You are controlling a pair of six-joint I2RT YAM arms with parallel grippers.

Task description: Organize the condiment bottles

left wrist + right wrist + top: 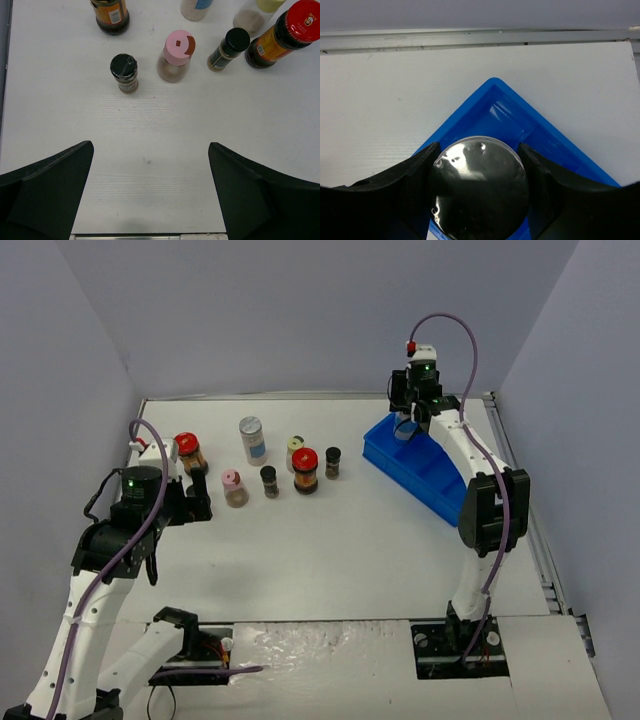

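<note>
My right pincer [480, 182] is pinching a grey-capped jar [481, 200]. Its two dark fingers [412, 182] press on either side of the shiny round cap. The jar hangs at the far corner compartment of the blue tray [507, 107], which lies slantwise on the right side of the white table [330, 550]. I cannot tell whether the jar's base touches the tray floor.

My left pincer [152, 187] is spread wide, and nothing sits between its fingers [45, 192], only bare tabletop. It hovers high over the left side of the table, facing the loose jars, all of which stand upright.

Nearest in front of it is a tiny dark-capped jar [124, 72]. The pink-lidded jar [175, 55] is just to the right of that one, and the two stand apart. Further right stands a second tiny dark-capped jar [229, 47], close beside a red-lidded jar [285, 35].

Behind that row I see the cream-lidded jar [260, 9] and the second grey-capped jar [252, 438] with its blue label. The other red-lidded jar [188, 452] stands at the far left, close to my left wrist. The third tiny dark-capped jar [332, 461] stands farthest right of the group, between the red-lidded jar and the tray, well apart from the tray.
</note>
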